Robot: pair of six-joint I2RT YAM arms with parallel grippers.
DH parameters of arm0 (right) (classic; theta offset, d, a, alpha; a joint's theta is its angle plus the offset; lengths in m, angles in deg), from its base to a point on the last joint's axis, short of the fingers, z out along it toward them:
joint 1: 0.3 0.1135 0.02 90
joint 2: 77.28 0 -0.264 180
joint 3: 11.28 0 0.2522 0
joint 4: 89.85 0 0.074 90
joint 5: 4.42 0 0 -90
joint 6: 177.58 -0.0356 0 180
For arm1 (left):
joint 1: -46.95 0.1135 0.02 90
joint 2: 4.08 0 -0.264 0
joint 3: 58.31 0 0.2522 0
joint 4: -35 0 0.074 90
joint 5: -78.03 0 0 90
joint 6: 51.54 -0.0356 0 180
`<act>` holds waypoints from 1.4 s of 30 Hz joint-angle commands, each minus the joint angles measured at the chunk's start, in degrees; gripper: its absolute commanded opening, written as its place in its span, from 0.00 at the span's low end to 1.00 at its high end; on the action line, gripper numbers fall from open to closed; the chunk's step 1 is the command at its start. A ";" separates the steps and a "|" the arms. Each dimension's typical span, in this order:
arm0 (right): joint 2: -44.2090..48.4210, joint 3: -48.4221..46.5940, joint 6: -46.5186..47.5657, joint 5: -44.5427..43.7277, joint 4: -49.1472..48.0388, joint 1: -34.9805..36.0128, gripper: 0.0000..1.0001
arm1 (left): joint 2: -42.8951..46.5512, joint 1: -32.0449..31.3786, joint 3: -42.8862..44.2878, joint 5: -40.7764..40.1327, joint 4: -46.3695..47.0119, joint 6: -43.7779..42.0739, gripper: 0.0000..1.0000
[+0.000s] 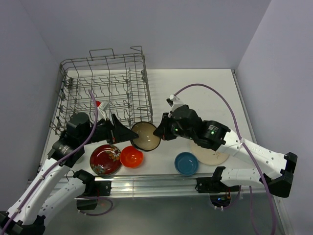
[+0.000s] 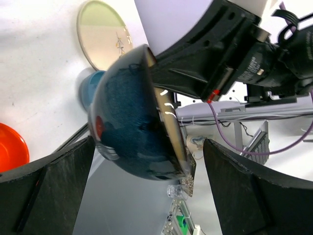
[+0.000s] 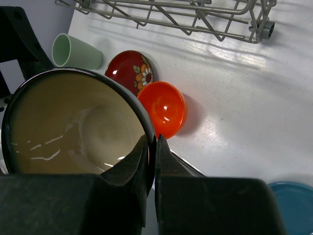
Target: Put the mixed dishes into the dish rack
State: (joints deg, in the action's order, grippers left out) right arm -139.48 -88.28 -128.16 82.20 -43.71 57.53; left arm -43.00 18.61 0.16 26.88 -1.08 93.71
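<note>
Right wrist view: right gripper (image 3: 152, 146) clamped on just the rim of the glossy teal-outside, beige-inside bowl (image 3: 73, 122), which hangs inside the wide-open left gripper (image 2: 146, 142). Thin pinch, might slip.

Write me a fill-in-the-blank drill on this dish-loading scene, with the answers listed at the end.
The right hand pinches the teal-outside, beige-inside bowl by its ____.
The left hand's jaws stand ____ on either side of that bowl.
The pale green cup stands on its ____ near the red floral-patterned bowl.
Missing words: rim, open, base.
</note>
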 commanded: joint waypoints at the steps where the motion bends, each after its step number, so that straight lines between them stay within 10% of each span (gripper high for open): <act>1: 3.04 -4.96 -0.64 0.48 -7.16 0.10 0.00 | -0.46 -0.40 2.66 -3.24 -0.52 -1.19 0.99; 26: 2.95 -0.04 1.82 0.65 -17.09 0.01 0.00 | 0.86 -0.67 -4.37 6.85 14.68 10.23 0.99; 42: 5.15 6.11 1.29 0.21 -20.95 -0.34 0.00 | 3.76 -0.58 -2.35 4.57 14.07 12.70 0.82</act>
State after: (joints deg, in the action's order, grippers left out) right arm -135.70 -82.31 -126.21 83.18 -58.53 57.42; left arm -40.62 18.22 -4.08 30.46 9.30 105.22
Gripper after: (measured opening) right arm 0.068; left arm 0.846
